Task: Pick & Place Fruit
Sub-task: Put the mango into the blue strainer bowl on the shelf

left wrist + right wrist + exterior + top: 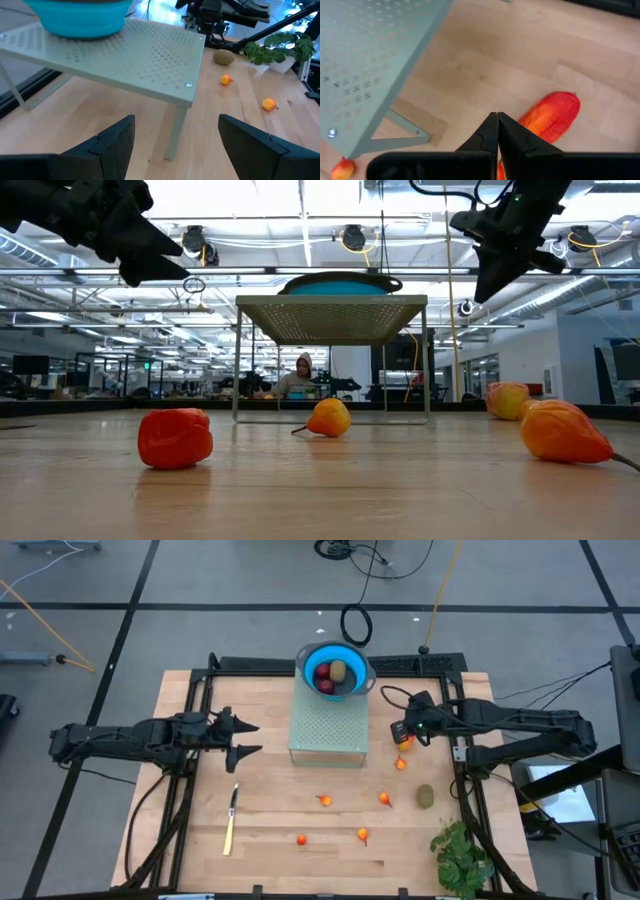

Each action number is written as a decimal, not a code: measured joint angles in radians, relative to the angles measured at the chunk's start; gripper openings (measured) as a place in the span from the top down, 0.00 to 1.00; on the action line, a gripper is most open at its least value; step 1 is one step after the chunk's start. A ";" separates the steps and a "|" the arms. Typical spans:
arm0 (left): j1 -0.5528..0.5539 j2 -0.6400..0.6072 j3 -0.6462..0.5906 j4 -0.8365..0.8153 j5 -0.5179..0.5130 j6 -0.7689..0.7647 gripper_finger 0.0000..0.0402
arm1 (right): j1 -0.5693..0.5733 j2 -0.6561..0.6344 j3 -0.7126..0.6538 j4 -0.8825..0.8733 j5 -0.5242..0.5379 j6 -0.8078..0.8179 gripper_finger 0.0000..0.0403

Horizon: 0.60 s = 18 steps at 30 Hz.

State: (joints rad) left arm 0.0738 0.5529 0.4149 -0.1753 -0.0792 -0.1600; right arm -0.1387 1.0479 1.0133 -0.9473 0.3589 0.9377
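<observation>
A blue bowl [335, 670] stands on a pale green perforated stand [328, 725] and holds dark red round fruit and one olive oval. Several tiny orange pieces [324, 800] lie on the wooden table, with an olive oval [425, 796] near the right. My right gripper [400, 732] is shut and hangs in the air right of the stand, above the longer red-and-yellow piece [550, 117], which lies flat on the table. My left gripper [245, 738] stands open left of the stand, high above the table [150, 265], nothing between its fingers.
A yellow-handled knife [231, 820] lies at the near left, and a leafy green plant [462, 855] at the near right corner. The stand's legs [172, 130] rise from the table's middle. A person [300, 375] sits far behind the table.
</observation>
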 joint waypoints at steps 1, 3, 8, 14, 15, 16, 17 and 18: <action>0.000 0.000 0.000 0.004 0.000 0.006 0.29 | 0.000 0.003 0.000 -0.006 -0.012 0.004 1.00; 0.000 0.000 0.000 0.008 0.000 0.018 0.29 | -0.004 0.010 0.000 -0.016 -0.038 0.004 1.00; 0.000 0.000 0.000 0.008 0.005 0.037 0.29 | -0.014 0.012 0.000 -0.016 -0.100 0.015 1.00; 0.000 0.000 0.000 0.008 0.035 0.058 0.29 | -0.026 0.012 0.000 -0.015 -0.104 0.036 0.96; 0.000 0.000 0.000 0.008 0.035 0.059 0.29 | -0.026 0.012 0.000 -0.015 -0.112 0.046 0.94; 0.000 0.000 0.000 0.008 0.035 0.061 0.29 | -0.026 0.012 0.000 -0.015 -0.126 0.052 0.93; 0.000 0.000 0.000 0.008 0.035 0.061 0.29 | -0.027 0.012 0.000 -0.015 -0.128 0.054 0.91; 0.000 0.000 0.000 0.008 0.035 0.061 0.29 | -0.027 0.012 0.000 -0.015 -0.128 0.054 0.88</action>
State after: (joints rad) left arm 0.0734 0.5529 0.4149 -0.1671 -0.0441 -0.0990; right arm -0.1654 1.0603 1.0138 -0.9623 0.2307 0.9916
